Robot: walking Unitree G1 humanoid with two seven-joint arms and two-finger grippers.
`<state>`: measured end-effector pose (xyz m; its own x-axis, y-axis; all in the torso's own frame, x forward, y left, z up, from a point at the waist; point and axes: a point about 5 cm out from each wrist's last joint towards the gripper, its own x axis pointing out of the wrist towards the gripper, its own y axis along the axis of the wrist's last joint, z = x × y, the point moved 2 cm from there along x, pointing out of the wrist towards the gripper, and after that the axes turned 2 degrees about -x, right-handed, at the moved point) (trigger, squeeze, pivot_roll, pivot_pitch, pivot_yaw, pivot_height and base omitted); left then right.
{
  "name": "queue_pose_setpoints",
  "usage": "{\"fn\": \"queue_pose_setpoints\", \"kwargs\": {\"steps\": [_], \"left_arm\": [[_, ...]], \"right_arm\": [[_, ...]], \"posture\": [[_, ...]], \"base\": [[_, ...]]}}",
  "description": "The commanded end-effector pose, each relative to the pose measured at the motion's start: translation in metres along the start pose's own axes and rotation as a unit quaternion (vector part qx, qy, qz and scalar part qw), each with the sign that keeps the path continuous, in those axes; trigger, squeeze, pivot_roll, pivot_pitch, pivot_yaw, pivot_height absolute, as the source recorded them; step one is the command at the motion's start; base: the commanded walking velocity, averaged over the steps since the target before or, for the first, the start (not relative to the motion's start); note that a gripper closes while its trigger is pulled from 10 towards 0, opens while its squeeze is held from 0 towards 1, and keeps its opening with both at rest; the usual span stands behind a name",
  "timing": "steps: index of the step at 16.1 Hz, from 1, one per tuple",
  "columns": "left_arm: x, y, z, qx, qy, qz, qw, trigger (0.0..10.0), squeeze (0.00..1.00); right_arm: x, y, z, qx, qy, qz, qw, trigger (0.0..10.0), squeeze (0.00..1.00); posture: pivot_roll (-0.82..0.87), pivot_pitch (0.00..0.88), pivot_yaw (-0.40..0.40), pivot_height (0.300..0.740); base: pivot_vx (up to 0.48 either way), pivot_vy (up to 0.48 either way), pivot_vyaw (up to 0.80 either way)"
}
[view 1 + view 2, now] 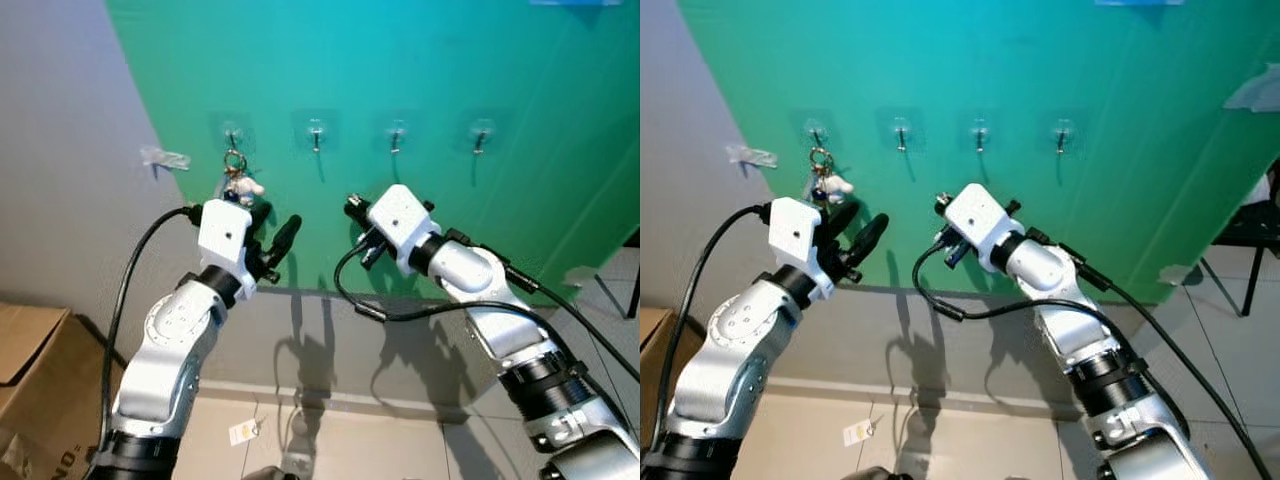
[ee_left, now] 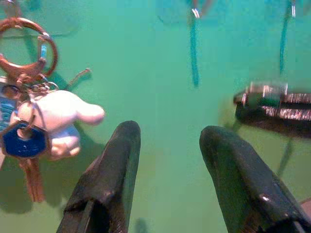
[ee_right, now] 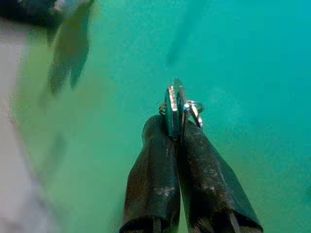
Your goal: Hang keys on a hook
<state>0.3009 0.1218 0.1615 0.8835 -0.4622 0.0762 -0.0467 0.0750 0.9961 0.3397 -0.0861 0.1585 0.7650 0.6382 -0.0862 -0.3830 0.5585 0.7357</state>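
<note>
Two silver arms reach toward a green wall in the head view. Left end effector (image 1: 272,240), fingers spread, sits just below a key bunch (image 1: 238,182) hanging on the leftmost hook (image 1: 232,134). Right wrist view: right end effector (image 3: 178,127) pinches flat keys (image 3: 176,110) edge-on. Light, rigid, likely slippery; hold the key heads firmly.

The keys (image 3: 179,110) pinched in the right tool (image 3: 179,127) show edge-on, so their shape cannot be told, the left tool (image 1: 272,232) covers the lower part of the hung keychain (image 1: 238,184), and the cardboard box (image 1: 25,385) is cut off.
</note>
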Motion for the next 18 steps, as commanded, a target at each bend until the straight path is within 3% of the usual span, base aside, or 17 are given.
{"fn": "queue_pose_setpoints", "kwargs": {"steps": [1, 2, 3, 5, 6, 9, 11, 18], "left_arm": [[0.000, 0.017, -0.004, -0.019, 0.005, 0.026, 0.999, 10.0, 0.00], [0.001, 0.019, -0.005, -0.025, 0.006, 0.028, 0.999, 10.0, 0.00], [0.000, 0.017, -0.005, -0.021, 0.006, 0.025, 0.999, 10.0, 0.00], [-0.001, 0.011, -0.002, -0.020, 0.004, 0.015, 1.000, 10.0, 0.00], [-0.002, 0.009, 0.000, -0.022, 0.001, 0.010, 1.000, 10.0, 0.00], [-0.004, 0.006, 0.002, -0.025, -0.002, 0.001, 1.000, 10.0, 0.00], [-0.005, 0.002, 0.002, -0.020, -0.002, -0.005, 1.000, 10.0, 0.00], [-0.004, -0.001, 0.005, -0.012, -0.008, -0.011, 1.000, 10.0, 0.00]], "right_arm": [[0.002, 0.006, 0.003, -0.115, -0.008, 0.022, 0.993, 0.0, 0.00], [0.001, 0.007, 0.003, -0.172, -0.009, 0.035, 0.984, 0.0, 0.00], [0.001, 0.009, 0.002, -0.199, -0.009, 0.045, 0.979, 0.0, 0.00], [0.000, 0.011, 0.003, -0.199, -0.013, 0.054, 0.978, 0.0, 0.00], [-0.001, 0.013, 0.002, -0.227, -0.016, 0.068, 0.971, 0.0, 0.00], [-0.003, 0.021, -0.001, -0.301, -0.016, 0.110, 0.947, 0.0, 0.00], [-0.009, 0.023, -0.004, -0.382, -0.008, 0.134, 0.914, 0.0, 0.00], [-0.010, 0.035, 0.005, -0.452, -0.046, 0.179, 0.873, 0.0, 0.00]], "posture": [[-0.10, 0.000, 0.081, 0.740], [-0.10, 0.000, 0.084, 0.740], [-0.10, 0.000, 0.084, 0.740], [-0.10, 0.000, 0.086, 0.740], [-0.10, 0.000, 0.086, 0.740], [-0.10, 0.000, 0.085, 0.740], [-0.10, 0.001, 0.083, 0.740], [-0.11, 0.005, 0.087, 0.740]], "base": [[0.000, 0.000, 0.00], [0.000, 0.000, 0.00], [0.000, 0.000, 0.00], [0.000, 0.000, 0.00], [0.000, 0.000, 0.00], [0.000, 0.000, 0.00], [0.000, 0.000, 0.00], [0.000, 0.000, 0.00]]}}
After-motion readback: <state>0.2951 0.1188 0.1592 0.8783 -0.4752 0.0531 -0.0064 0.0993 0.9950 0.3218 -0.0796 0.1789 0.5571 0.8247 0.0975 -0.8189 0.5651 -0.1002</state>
